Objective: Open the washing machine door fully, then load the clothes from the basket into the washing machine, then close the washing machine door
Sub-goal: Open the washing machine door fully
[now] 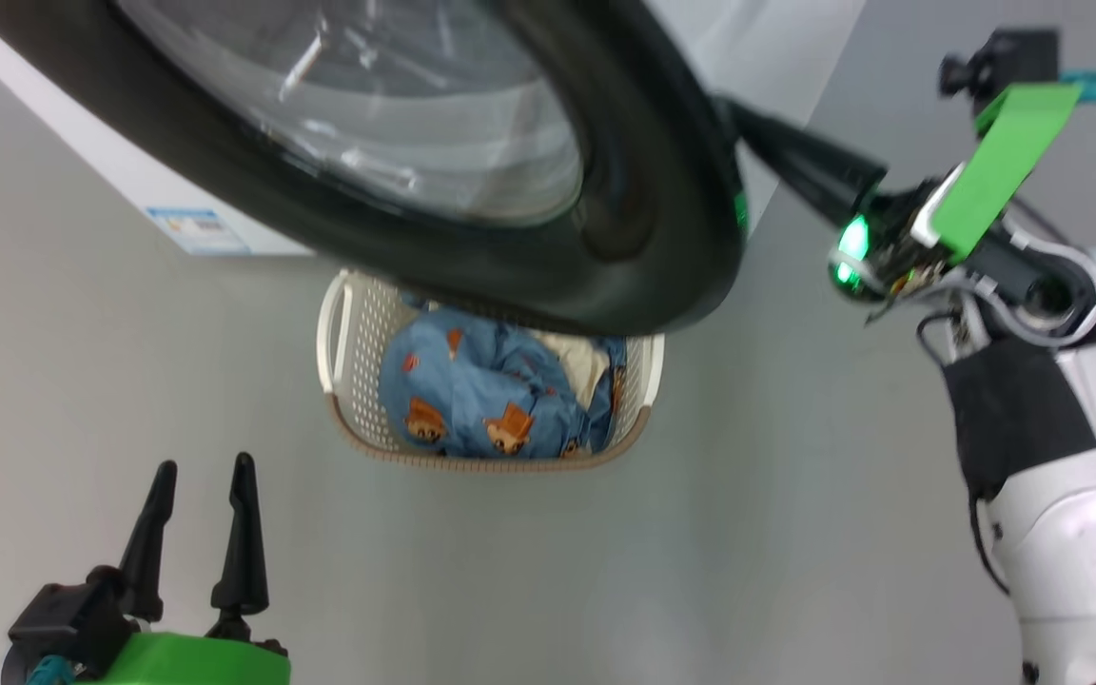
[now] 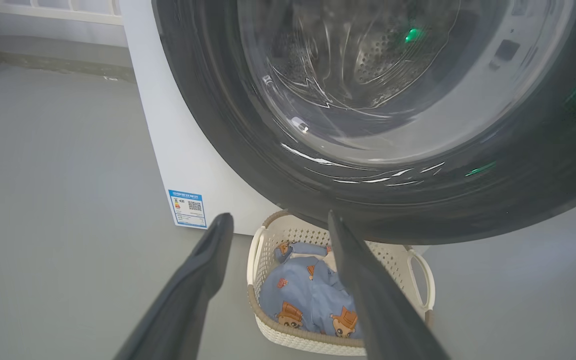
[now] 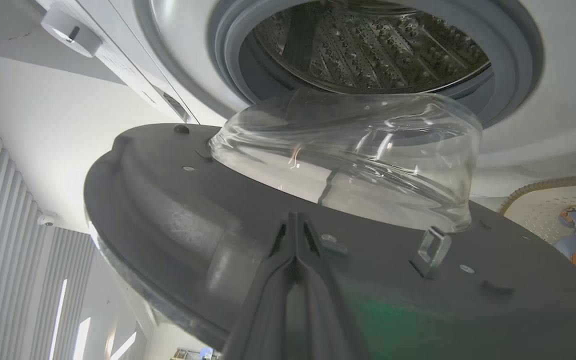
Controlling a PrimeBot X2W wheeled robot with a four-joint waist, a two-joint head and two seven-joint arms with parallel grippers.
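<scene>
Right gripper [image 3: 295, 216]: fingers clenched together on nothing, tips laid against the grey inner face of the washing machine door [image 3: 168, 200], near its latch hook [image 3: 430, 250].
Left gripper [image 1: 205, 463]: fingers spread, empty, high above the floor [image 1: 82, 381], well apart from the basket [image 1: 348, 381].
Door: unlatched and swung partway out from the washing machine [image 3: 543, 125]. It is round, so it has no long axis. Its glass bowl [image 3: 358, 155] bulges back toward the drum [image 3: 368, 50]. In the head view it overhangs the basket's far side.
Basket: on the floor before the machine, long axis running across the head view, handles at the short ends.
Clothes [image 1: 472, 381]: heaped in the basket; none seen in the drum.
Progress, as judged: opening is begun but likely not complete; loading and closing remain
</scene>
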